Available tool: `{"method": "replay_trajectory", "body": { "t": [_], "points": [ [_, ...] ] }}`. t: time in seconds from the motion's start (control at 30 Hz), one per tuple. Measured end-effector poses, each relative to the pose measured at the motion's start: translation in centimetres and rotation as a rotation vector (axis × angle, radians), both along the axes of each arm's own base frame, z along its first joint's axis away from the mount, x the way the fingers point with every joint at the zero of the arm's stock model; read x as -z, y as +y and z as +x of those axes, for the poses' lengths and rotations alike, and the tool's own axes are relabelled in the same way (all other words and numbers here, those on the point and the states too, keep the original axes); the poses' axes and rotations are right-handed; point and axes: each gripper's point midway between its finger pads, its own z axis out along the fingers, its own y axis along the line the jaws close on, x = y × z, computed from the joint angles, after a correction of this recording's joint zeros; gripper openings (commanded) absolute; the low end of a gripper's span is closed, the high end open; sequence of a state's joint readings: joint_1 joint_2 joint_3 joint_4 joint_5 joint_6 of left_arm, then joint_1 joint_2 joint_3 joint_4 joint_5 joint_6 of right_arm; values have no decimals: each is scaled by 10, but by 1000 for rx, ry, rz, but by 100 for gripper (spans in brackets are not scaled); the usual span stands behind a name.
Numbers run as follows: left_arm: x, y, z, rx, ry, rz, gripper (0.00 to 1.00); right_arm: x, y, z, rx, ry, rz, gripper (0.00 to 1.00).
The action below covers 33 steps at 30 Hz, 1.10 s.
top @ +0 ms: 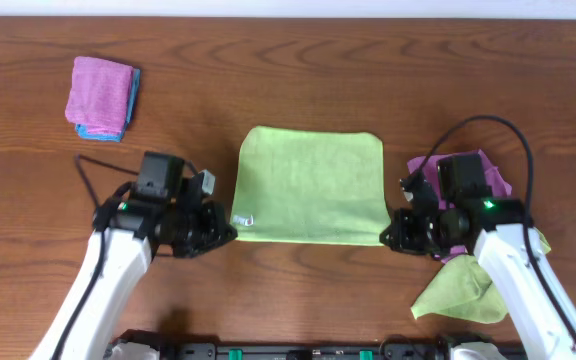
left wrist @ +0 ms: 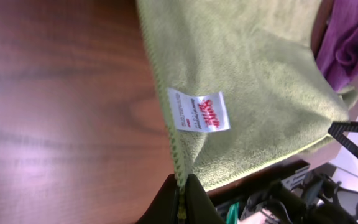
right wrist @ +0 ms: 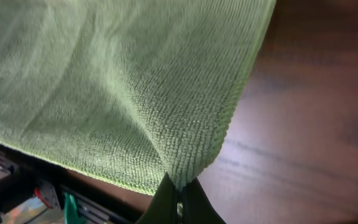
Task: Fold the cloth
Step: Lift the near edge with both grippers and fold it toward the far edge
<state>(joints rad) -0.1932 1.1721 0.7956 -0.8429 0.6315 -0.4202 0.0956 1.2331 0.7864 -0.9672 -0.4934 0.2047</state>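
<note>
A light green cloth (top: 310, 185) lies in the middle of the table, its front edge held up, a white label (left wrist: 199, 111) near its front left corner. My left gripper (top: 230, 232) is shut on the cloth's front left corner; the pinched edge shows in the left wrist view (left wrist: 180, 193). My right gripper (top: 388, 237) is shut on the front right corner, where the cloth (right wrist: 117, 87) puckers up between the fingers (right wrist: 179, 196). Both corners are lifted well off the wood.
A folded pink cloth on a blue one (top: 102, 96) sits at the back left. A purple cloth (top: 488, 170) and another green cloth (top: 463, 290) lie under and beside my right arm. The table's front edge (top: 298, 340) is well away from both grippers.
</note>
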Motion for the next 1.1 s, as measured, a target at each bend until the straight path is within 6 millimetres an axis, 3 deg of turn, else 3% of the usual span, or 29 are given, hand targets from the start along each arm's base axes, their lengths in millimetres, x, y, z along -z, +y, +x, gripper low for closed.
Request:
{"method": "replay_trajectory", "body": {
  "t": [0.17, 0.33, 0.7, 0.9, 1.0, 1.1],
  "points": [
    [-16, 5, -3, -22, -88, 34, 6, -10, 2, -3, -11, -42, 0, 2],
    [-20, 8, 37, -75, -232, 69, 6, -18, 4, 41, 19, -215, 3, 1],
    [19, -4, 128, -145, -344, 62, 6, 10, 9, 116, 102, -322, 21, 2],
    [36, -6, 167, -196, -403, 26, 6, 9, 14, 159, 159, -439, 63, 2],
    [41, -1, 175, -220, -393, 12, 6, 6, 14, 167, 177, -466, 77, 1],
    [41, 2, 174, -225, -358, 0, 6, 9, 15, 163, 186, -432, 80, 2]
  ]
}}
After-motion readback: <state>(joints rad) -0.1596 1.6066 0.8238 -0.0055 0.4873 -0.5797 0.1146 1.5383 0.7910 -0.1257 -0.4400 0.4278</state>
